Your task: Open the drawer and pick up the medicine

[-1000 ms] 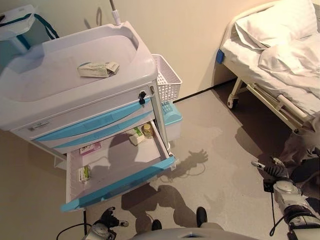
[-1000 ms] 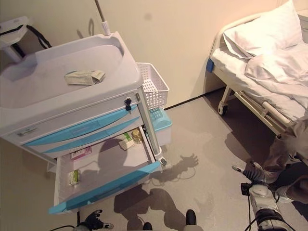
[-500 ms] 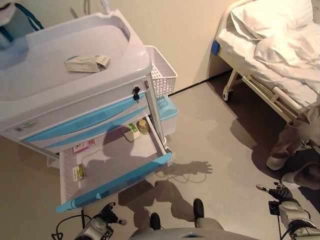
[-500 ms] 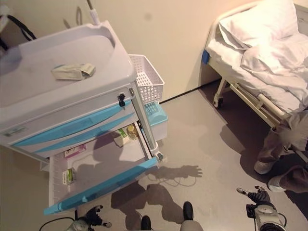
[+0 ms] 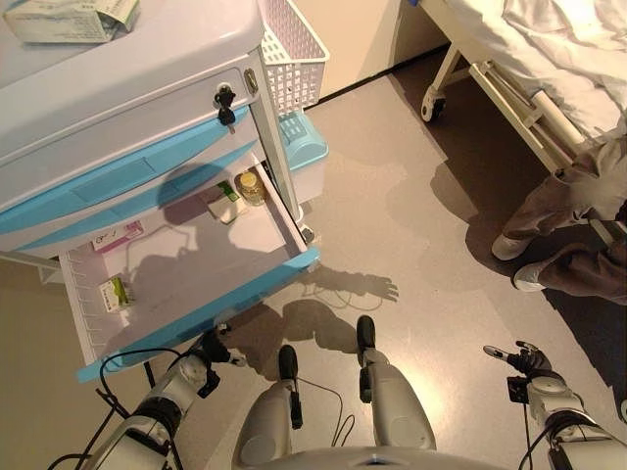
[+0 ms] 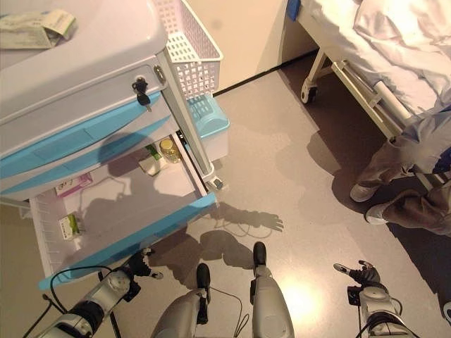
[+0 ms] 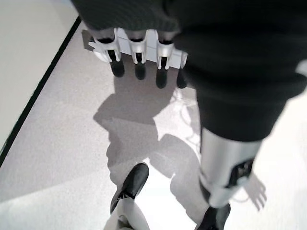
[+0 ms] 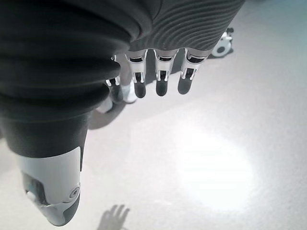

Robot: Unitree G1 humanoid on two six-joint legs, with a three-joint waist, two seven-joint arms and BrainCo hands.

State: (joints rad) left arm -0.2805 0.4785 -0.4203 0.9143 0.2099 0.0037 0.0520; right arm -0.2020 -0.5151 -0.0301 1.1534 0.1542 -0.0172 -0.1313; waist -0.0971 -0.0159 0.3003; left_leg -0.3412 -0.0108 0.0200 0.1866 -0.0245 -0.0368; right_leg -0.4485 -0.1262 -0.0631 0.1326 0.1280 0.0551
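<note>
Drawer (image 5: 186,294) stood open above my left robot hand (image 5: 214,348); medicine (image 5: 115,293) lay inside, unpicked. Both my left and right robot hand (image 5: 524,360) hung low, fingers relaxed, holding nothing.

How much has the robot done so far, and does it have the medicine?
The drawer is already open. The bottle and boxes lie inside, untouched. Both hands are empty: the left hand is below the drawer front, the right hand over the floor. Picking up remains.
</note>
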